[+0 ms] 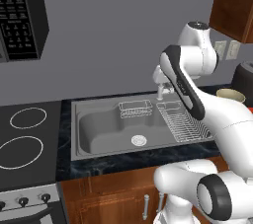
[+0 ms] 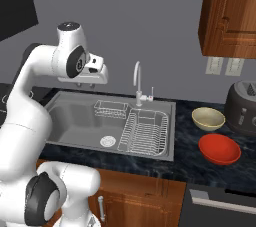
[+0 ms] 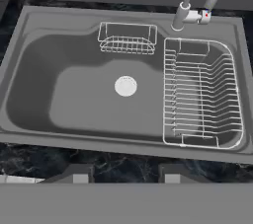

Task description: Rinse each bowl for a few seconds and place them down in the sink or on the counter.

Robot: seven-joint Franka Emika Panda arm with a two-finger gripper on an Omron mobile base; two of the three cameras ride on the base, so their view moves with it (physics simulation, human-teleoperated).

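Note:
The tan bowl [image 2: 208, 118] and the shallow red bowl [image 2: 219, 149] sit on the dark counter [image 2: 186, 163] right of the sink [image 2: 75, 118], red one nearer the front edge. In the left base view the tan bowl's rim [image 1: 230, 94] peeks out behind my arm. My gripper [image 2: 85, 85] hangs above the sink's big basin, far left of both bowls. In the hand view it [image 3: 127, 173] looks down into the basin [image 3: 74, 94] over the front counter strip, fingers wide apart, open and empty. The drain [image 3: 125, 86] lies straight ahead.
A wire dish rack [image 3: 200, 94] fills the sink's right side and a small wire basket [image 3: 127, 38] hangs at the back. The curved tap [image 2: 137, 83] stands behind. A dark toaster-like appliance [image 2: 242, 102] is beside the bowls. Stovetop [image 1: 27, 139] lies left.

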